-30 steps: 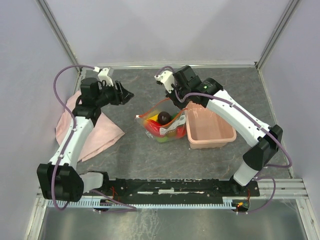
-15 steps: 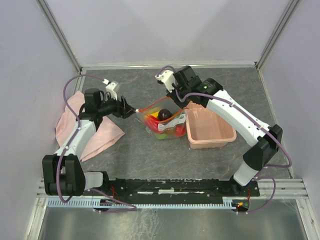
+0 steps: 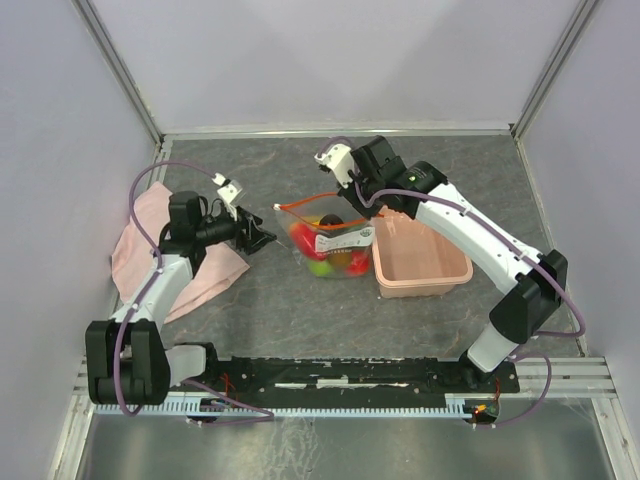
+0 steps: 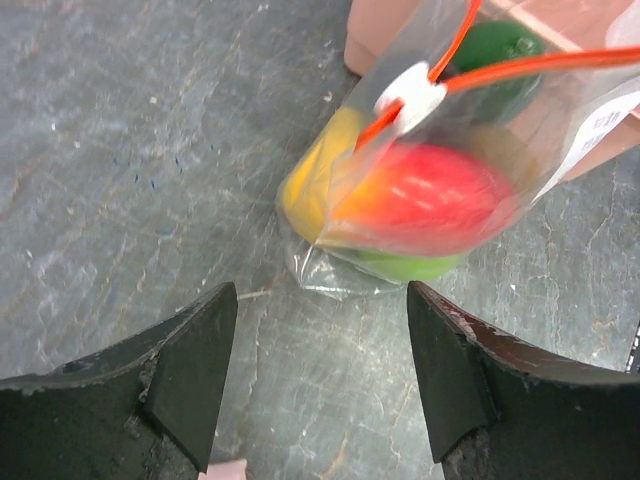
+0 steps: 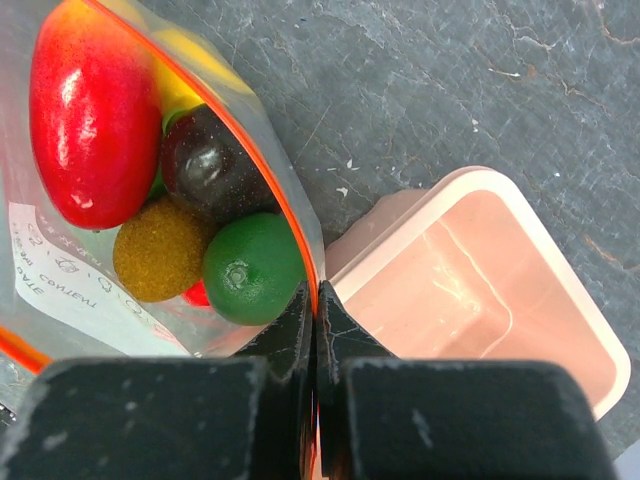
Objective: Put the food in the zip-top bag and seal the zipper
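Pale lilac walls close in a grey, stone-patterned table (image 3: 300, 310), and we see both arms reaching toward its middle. The zip-top bag (image 3: 330, 240) sits there, just left of a pink bin (image 3: 420, 288), and the food (image 3: 325, 248) is inside it. A pink cloth (image 3: 140, 250) lies by the left wall, under the left arm.

From the right wrist we see the right gripper (image 5: 315, 320) clenched on the bag's mouth edge, where the orange zipper (image 5: 230, 120) runs down into the closed fingers. Through the clear plastic we make out a red fruit (image 5: 90, 120), a dark purple one (image 5: 210, 165), a round green one (image 5: 250, 265), a rough orange-brown ball (image 5: 160, 250) and a bit of yellow (image 5: 185, 75). A white label shows on the bag's side.

The left gripper (image 4: 320, 330) hangs well above the table with its jaws spread wide and nothing between them. It points at the bag's left end, near it but apart from it. From that wrist we see the white end piece (image 4: 410, 98) of the zipper. Two orange lines split away from it, so the mouth stands open on that side. A red piece, a yellow one and a green one press against the plastic at the bag's lower corner, which rests on the table.
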Tool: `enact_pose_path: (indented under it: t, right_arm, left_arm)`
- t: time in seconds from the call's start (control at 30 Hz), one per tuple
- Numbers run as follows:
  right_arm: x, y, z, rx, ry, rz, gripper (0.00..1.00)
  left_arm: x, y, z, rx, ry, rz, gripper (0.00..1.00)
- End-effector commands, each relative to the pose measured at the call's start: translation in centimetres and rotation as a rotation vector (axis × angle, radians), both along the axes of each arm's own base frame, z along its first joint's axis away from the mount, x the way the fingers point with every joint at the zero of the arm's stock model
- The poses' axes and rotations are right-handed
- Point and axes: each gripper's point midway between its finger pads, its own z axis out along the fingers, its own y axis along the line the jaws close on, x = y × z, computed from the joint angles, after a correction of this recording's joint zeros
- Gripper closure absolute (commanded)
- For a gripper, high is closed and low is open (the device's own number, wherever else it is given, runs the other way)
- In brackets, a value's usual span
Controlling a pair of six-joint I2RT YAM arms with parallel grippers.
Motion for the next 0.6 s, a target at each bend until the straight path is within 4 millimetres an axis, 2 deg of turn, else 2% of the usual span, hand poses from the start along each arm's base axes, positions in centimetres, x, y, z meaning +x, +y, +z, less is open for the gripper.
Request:
enact_pose_path:
  t: [0.0,0.2,0.37,0.5,0.57]
  right_arm:
    - [0.2,0.8,2.9,0.084,-0.073,0.028,0.99]
    - [0.0,0.9,3.1,0.096,-0.078,0.042,0.99]
    - [-0.2,0.9,3.2,0.103,-0.079,0.046,0.99]
    - [-0.3,0.8,3.2,0.104,-0.083,0.05,0.99]
    - [-0.3,0.6,3.0,0.095,-0.084,0.049,0.99]
  left_arm:
    - [1.4,-1.3,3.4,0.006,-0.235,-0.124,0.24]
    - [2.9,-3.1,4.2,-0.003,-0.266,-0.209,0.26]
    - [2.3,-5.1,3.6,-0.021,-0.244,-0.306,0.32]
    - [1.9,-5.5,3.8,-0.042,-0.236,-0.334,0.43]
    - [1.7,-5.5,3.9,-0.042,-0.233,-0.339,0.56]
